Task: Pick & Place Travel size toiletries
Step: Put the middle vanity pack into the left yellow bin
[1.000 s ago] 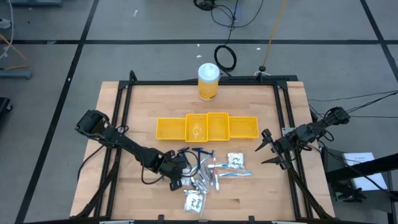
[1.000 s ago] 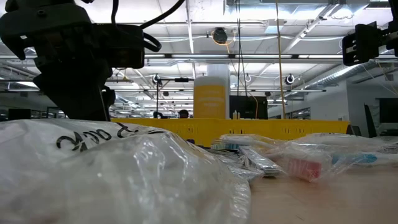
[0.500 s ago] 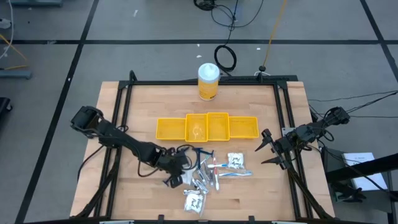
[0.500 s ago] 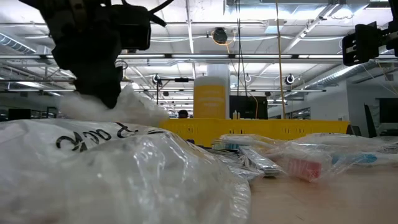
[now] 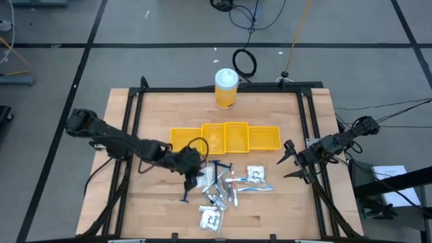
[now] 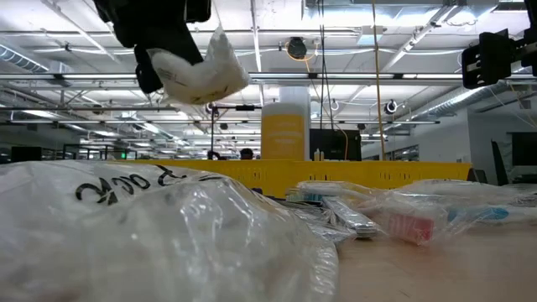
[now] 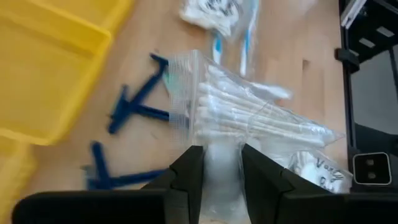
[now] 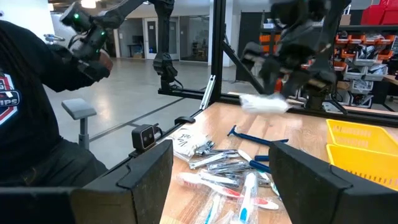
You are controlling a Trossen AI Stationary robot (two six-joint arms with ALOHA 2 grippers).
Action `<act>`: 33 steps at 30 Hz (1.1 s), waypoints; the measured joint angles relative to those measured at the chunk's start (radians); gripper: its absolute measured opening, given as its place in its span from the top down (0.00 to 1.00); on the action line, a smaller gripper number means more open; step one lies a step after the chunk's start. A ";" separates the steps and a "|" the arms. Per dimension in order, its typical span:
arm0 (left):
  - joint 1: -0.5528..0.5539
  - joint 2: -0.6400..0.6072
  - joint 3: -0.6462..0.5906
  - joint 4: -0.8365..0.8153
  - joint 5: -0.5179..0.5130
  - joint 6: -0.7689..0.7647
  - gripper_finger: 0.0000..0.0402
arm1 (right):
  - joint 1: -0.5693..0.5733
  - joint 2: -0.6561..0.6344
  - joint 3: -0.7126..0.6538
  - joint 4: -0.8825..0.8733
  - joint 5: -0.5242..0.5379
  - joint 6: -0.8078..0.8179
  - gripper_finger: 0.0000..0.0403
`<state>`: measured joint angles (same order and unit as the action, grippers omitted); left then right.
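My left gripper [image 5: 194, 171] hangs over the left side of the toiletry pile, shut on a clear packet of white cotton swabs [image 7: 249, 118], which the low view shows high above the table [image 6: 198, 72]. Below it lie dark blue razors [image 5: 219, 166], one apart [image 5: 185, 196], silvery sachets [image 5: 219, 196], toothbrushes [image 5: 248, 187] and white packets [image 5: 255, 173] [image 5: 211, 218]. A row of yellow bins [image 5: 226, 137] stands beyond the pile. My right gripper [image 5: 291, 163] waits open at the table's right edge. My left gripper pinches the swab packet by one end [image 7: 221, 147] between its two fingers [image 7: 189, 171], coming from above. The packet is lifted clear of the table. It sticks out past the fingertips, slightly tilted, with the swabs lying along it.
A tall yellow canister with a white lid [image 5: 226, 88] stands at the far edge. A crinkled clear packet [image 6: 151, 226] fills the low view's foreground. A person in a dark shirt [image 8: 31, 99] sits beyond the table's near side. Bare wood shows left of the pile.
My left gripper, shut on the swab packet, has risen from the table and moved toward the far edge and the bins. The packet has come up clear of the pile. One blue razor stays where the gripper was.
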<state>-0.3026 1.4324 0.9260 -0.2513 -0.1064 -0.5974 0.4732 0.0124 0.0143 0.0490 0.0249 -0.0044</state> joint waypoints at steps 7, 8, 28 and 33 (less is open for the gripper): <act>0.081 -0.085 0.000 -0.096 -0.073 0.117 0.77 | 0.000 0.000 0.000 0.000 0.000 0.000 0.37; 0.093 -0.092 0.000 -0.122 -0.099 0.127 0.77 | 0.000 0.000 0.000 0.000 0.000 0.000 0.37; 0.298 -0.091 0.000 -0.429 -0.368 0.123 0.77 | 0.000 0.000 0.000 0.000 0.000 0.000 0.37; 0.298 -0.091 0.000 -0.427 -0.300 0.147 0.77 | 0.000 0.000 0.000 0.000 0.000 0.000 0.37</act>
<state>-0.0050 1.3418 0.9264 -0.6785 -0.4069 -0.4505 0.4732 0.0128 0.0143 0.0490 0.0250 -0.0041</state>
